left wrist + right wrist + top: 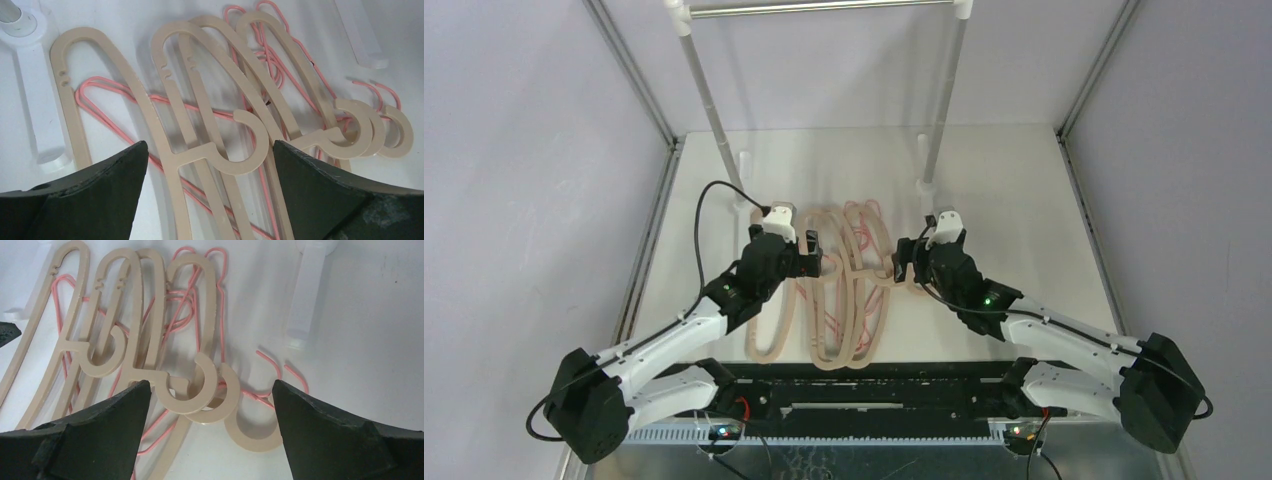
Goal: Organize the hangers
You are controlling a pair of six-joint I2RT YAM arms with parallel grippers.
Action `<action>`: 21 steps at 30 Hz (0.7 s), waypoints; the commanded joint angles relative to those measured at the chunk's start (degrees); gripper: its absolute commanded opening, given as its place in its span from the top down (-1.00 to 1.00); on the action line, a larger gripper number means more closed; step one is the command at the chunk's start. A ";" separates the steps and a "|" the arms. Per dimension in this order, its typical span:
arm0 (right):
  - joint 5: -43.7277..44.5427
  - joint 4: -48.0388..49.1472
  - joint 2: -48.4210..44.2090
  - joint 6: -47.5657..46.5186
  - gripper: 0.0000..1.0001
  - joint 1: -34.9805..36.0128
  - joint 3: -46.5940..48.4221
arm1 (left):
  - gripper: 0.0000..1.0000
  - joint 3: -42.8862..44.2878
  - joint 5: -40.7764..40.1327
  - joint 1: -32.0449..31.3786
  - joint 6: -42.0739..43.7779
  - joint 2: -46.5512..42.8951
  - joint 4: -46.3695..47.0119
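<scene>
A pile of hangers (839, 290) lies on the white table between the arms: several thick beige ones (175, 95) overlapping, with thin pink-red wire ones (100, 87) tangled under them. Their hooks (205, 385) point toward the right arm. My left gripper (814, 262) is open and empty, hovering over the left part of the pile; in the left wrist view (210, 165) a beige hook lies between its fingers. My right gripper (902, 265) is open and empty above the beige hooks, as the right wrist view (210, 405) shows.
A silver rail (814, 8) on two slanted posts stands at the back, its white feet (929, 185) on the table just beyond the pile. One foot shows in the left wrist view (40, 110), another in the right wrist view (305, 300). Frame posts flank the table.
</scene>
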 commanded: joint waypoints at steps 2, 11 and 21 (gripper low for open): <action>2.61 2.56 -1.02 -0.41 -1.00 1.44 0.08 | -0.99 -0.57 -1.53 -0.26 0.47 -1.22 1.97; 5.66 0.67 -1.16 -0.36 -1.00 1.42 -0.24 | -0.99 -0.17 -1.42 -0.26 0.52 -0.03 1.63; 5.53 -0.55 -0.69 0.64 -1.00 -0.26 -0.40 | -0.69 -10.04 -3.38 -0.43 -8.88 -1.20 -1.59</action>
